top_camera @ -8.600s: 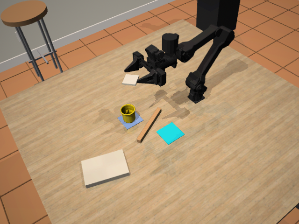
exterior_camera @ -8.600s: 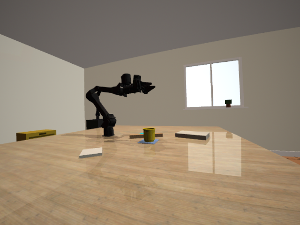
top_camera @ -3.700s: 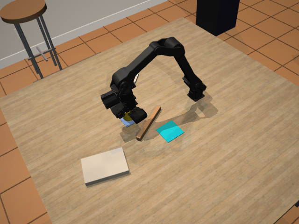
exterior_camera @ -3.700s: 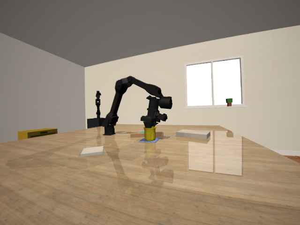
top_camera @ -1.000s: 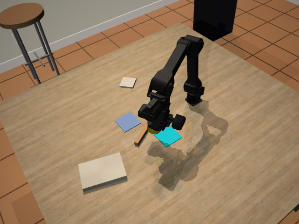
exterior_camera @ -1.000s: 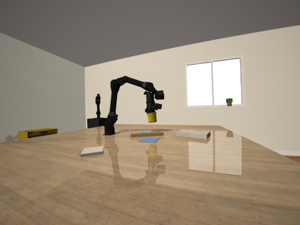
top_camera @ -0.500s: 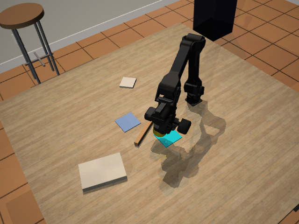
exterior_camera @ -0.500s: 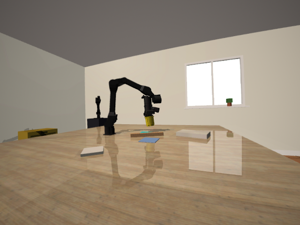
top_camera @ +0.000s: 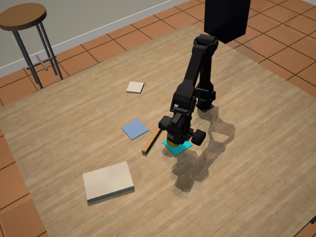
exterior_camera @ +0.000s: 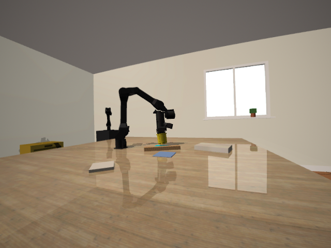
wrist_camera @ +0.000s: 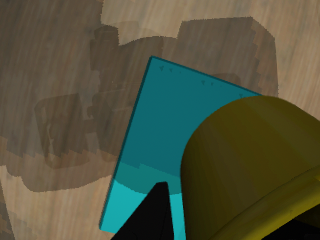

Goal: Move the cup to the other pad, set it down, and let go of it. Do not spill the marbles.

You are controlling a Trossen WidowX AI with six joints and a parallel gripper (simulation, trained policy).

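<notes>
Top view: I see the gripper (top_camera: pixel 176 138) (exterior_camera: pixel 161 132) (wrist_camera: pixel 182 190) closed on the yellow cup (top_camera: pixel 172 143) (exterior_camera: pixel 161 138) (wrist_camera: pixel 240 150), its fingers held apart by the cup's width. The arm (top_camera: pixel 183 93) (exterior_camera: pixel 123 108) covers most of the cup here and part of the cyan pad (top_camera: pixel 178 150) (exterior_camera: pixel 161 145) (wrist_camera: pixel 145 120).

Exterior view: the cup is nearly upright over the cyan pad, its base very close to the surface; whether it touches, I cannot tell. The wooden strip (top_camera: pixel 152 141) (exterior_camera: pixel 162 148) partly hides that pad, and the blue pad (top_camera: pixel 135 129) (exterior_camera: pixel 164 154) lies in front of the strip on the counter (top_camera: pixel 229 191) (exterior_camera: pixel 160 213) (wrist_camera: pixel 300 30).

Wrist view: the cup runs off the lower right of my frame and covers one side of the cyan pad. Only one dark finger shows, cut off by the lower edge. The cup's mouth is mostly cropped and dark, so I cannot make out the marbles inside
</notes>
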